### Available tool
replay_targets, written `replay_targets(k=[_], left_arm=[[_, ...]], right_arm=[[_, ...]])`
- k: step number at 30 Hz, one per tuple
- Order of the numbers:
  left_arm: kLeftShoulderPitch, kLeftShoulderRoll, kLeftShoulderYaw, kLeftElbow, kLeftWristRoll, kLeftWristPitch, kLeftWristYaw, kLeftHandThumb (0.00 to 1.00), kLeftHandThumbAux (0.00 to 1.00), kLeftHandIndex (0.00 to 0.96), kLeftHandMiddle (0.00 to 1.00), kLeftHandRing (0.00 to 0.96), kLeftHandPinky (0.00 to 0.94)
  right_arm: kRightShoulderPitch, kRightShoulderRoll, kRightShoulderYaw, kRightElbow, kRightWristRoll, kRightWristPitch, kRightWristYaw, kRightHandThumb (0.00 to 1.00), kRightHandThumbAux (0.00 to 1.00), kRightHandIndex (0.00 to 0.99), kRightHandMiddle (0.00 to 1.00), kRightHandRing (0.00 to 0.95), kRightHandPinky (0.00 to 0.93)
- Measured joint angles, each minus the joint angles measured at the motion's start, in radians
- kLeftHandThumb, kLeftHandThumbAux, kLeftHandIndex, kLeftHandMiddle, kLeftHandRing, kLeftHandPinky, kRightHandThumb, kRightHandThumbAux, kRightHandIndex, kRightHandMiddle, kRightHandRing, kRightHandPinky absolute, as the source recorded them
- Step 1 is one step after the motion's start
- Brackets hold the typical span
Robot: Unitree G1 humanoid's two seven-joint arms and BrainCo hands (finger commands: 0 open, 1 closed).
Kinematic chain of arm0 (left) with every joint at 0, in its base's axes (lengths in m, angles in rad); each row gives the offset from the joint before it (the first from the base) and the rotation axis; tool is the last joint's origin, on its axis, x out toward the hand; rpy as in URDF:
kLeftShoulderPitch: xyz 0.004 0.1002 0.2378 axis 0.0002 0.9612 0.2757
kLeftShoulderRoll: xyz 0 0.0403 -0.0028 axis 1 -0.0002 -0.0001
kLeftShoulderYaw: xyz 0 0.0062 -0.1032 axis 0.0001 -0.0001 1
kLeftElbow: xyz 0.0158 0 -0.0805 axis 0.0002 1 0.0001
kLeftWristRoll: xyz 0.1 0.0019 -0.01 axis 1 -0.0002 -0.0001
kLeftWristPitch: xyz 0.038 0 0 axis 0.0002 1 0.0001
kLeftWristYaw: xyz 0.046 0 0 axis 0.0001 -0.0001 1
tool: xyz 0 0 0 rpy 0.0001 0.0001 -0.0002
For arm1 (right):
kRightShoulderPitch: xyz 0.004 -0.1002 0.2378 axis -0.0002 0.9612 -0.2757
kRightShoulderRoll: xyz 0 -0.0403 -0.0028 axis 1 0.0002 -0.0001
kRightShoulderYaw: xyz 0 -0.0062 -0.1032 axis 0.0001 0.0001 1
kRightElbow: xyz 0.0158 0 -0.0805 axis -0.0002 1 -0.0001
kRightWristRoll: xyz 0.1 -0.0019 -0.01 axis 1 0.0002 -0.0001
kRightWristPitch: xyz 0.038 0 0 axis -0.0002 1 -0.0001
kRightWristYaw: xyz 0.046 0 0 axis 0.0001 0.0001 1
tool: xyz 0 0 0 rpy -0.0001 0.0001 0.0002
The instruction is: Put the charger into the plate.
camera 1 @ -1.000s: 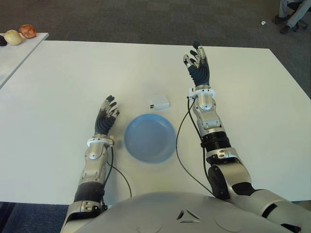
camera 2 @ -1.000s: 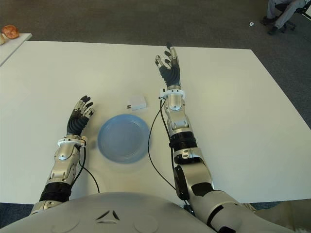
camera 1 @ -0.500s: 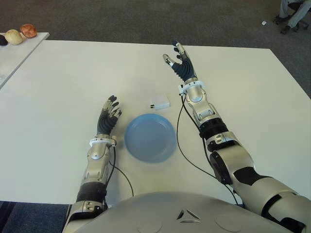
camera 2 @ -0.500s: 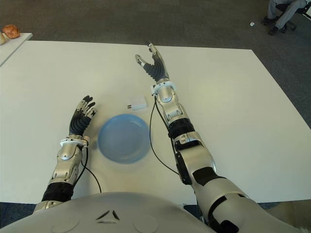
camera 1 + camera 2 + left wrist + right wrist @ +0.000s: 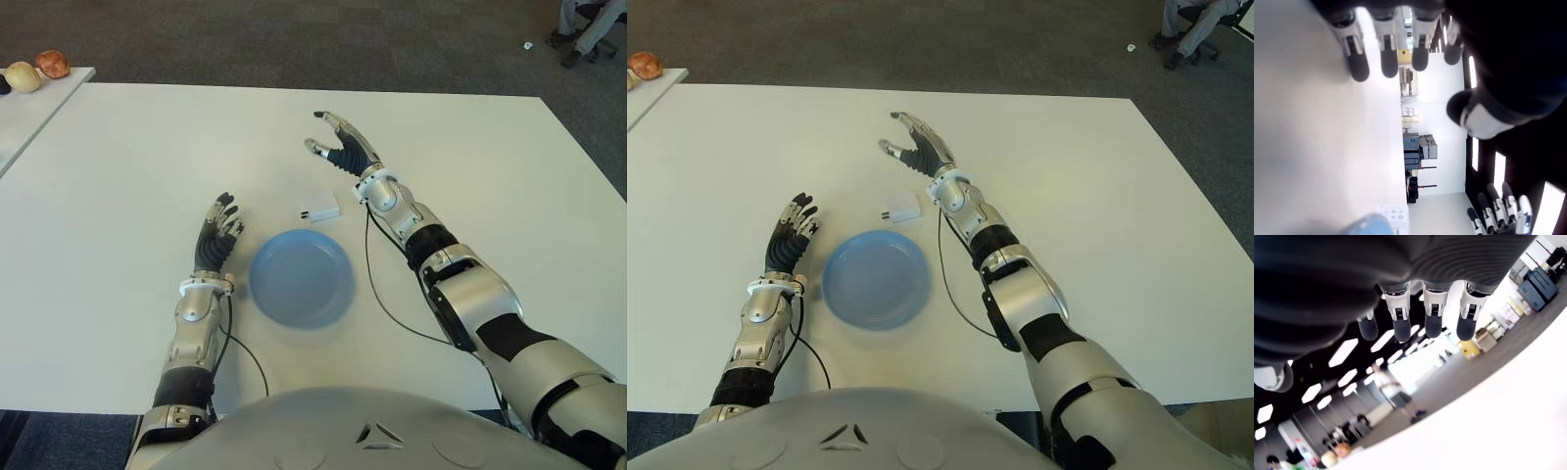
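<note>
A small white charger [image 5: 319,207] lies on the white table [image 5: 127,157], just behind the far rim of the round blue plate [image 5: 300,279]. My right hand [image 5: 338,145] hovers above the table a little beyond the charger and to its right, fingers spread and pointing left, holding nothing. The right wrist view shows its fingertips [image 5: 1432,325] extended against the distant room. My left hand [image 5: 217,229] shows left of the plate with fingers extended and nothing in it.
A second white table [image 5: 29,108] stands at the far left with round fruit-like items [image 5: 24,75] on it. A seated person's legs [image 5: 588,24] show at the far right on the dark carpet.
My right hand has swung left and come lower, from a raised spot right of the charger to just behind it. The charger, the plate and my left hand stay put.
</note>
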Motion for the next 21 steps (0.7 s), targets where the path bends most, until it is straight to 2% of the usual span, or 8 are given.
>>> replay_targets(k=[10,21], left_arm=[[0.007,-0.005,-0.004,-0.019,0.007,0.003,0.000,0.026,0.606,0.000,0.091,0.120,0.166],[0.015,-0.007,-0.004,-0.026,0.007,0.004,0.000,0.036,0.587,0.000,0.092,0.129,0.189]], right_arm=[[-0.035,0.002,0.063,0.081,-0.048,-0.007,-0.016,0.295,0.195,0.000,0.000,0.000,0.000],[-0.036,0.011,0.085,0.100,-0.053,-0.021,-0.024,0.301,0.182,0.000,0.000,0.000,0.000]])
